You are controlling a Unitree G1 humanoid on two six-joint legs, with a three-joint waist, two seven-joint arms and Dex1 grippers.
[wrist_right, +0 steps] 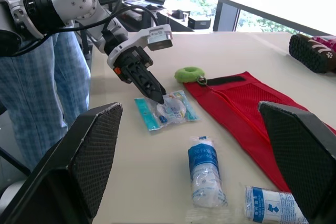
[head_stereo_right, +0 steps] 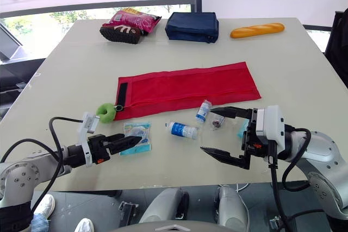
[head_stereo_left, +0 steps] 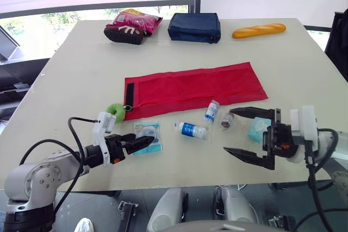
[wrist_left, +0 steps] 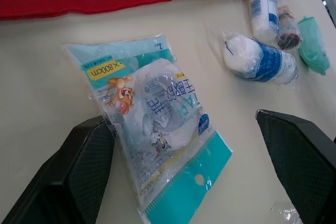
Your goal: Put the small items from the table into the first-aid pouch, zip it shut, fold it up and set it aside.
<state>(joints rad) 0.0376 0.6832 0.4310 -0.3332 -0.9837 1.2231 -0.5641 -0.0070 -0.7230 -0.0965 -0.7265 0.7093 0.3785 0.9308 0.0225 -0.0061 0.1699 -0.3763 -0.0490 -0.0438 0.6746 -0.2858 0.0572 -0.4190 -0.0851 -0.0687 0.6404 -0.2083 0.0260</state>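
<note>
Red mesh pouch (head_stereo_left: pixel 193 88) is lying flat and unfolded across the middle of the frame on the table (head_stereo_left: pixel 81 69). At lower left my left tool (head_stereo_left: pixel 142 144) is sitting with fingers apart around the clear packet (head_stereo_left: pixel 147 134). At lower right my right tool (head_stereo_left: pixel 247 134) is hovering wide open, near a wrapped bandage roll (head_stereo_left: pixel 193 130)

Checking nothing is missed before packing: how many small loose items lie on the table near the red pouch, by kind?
Bandage rolls: 2
Flat packet: 1
Dark wrapped item: 1
Teal packet: 1
Total: 5
</note>
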